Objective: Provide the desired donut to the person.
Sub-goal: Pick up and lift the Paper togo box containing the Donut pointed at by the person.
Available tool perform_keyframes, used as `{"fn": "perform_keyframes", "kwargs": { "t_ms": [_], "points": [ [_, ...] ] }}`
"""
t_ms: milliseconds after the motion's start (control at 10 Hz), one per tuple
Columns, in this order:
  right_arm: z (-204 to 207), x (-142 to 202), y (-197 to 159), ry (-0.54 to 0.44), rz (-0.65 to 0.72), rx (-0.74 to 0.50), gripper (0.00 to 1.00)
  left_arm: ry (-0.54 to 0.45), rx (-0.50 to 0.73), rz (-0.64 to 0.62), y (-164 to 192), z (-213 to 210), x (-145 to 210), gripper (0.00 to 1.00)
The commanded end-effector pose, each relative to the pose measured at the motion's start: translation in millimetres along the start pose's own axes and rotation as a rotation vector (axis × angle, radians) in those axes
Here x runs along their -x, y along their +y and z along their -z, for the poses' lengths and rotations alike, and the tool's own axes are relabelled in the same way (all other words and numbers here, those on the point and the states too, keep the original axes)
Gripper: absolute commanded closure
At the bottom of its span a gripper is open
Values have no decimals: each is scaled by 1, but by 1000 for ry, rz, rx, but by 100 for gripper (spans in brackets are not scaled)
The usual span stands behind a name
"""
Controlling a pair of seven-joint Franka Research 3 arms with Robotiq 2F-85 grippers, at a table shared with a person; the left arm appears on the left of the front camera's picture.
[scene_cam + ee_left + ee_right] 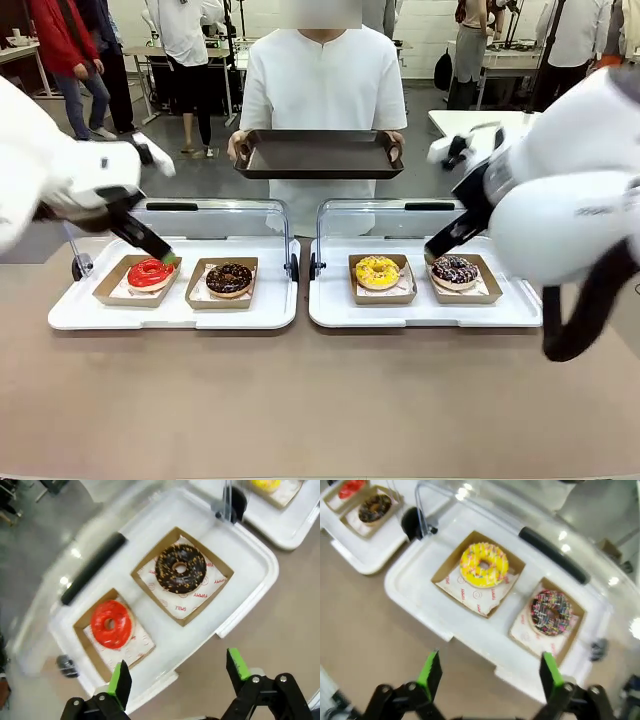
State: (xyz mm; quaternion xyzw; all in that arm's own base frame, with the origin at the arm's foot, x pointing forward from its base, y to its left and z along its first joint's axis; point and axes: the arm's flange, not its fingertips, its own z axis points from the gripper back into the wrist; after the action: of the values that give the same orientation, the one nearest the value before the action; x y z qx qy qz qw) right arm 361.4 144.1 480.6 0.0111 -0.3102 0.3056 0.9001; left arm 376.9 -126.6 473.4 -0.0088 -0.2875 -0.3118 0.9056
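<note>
Red donut (151, 272): nearest your left tool (179, 672), jaws released, empty.
Sprinkled donut (455, 270): nearest your right tool (490, 675), likewise released.
Person (320, 80): holds dark tray (320, 155) far centre; wanted donut unclear.

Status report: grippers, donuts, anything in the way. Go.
Left gripper open near red donut, chocolate donut. Right gripper open near yellow donut, sprinkled donut. All four boxed, none held. Person holds dark tray out; clear lids raised.

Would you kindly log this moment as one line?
left end effector open over left tray | right end effector open over right tray | person holding dark tray | donuts boxed
</note>
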Motion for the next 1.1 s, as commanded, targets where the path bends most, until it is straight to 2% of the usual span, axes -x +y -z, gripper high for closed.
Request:
{"fn": "perform_keyframes", "kwargs": {
  "t_ms": [0,300,600,700,800,1000],
  "points": [
    [-62,0,7,39,-17,-19,0,-15,6,-19,23,-52,-13,0],
    [-131,-19,19,115,-39,-9,0,-19,-73,-19,35,-121,-37,0],
    [-139,-29,13,208,11,12,0,45,-98,-50,39,-130,-48,0],
    [-148,-17,19,133,-35,-18,0,71,-155,-94,35,-124,-44,0],
    [-148,-17,19,133,-35,-18,0,-3,-67,-35,38,-138,-44,0],
    [-148,-17,19,133,-35,-18,0,-3,-67,-35,38,-138,-44,0]
  ]
}}
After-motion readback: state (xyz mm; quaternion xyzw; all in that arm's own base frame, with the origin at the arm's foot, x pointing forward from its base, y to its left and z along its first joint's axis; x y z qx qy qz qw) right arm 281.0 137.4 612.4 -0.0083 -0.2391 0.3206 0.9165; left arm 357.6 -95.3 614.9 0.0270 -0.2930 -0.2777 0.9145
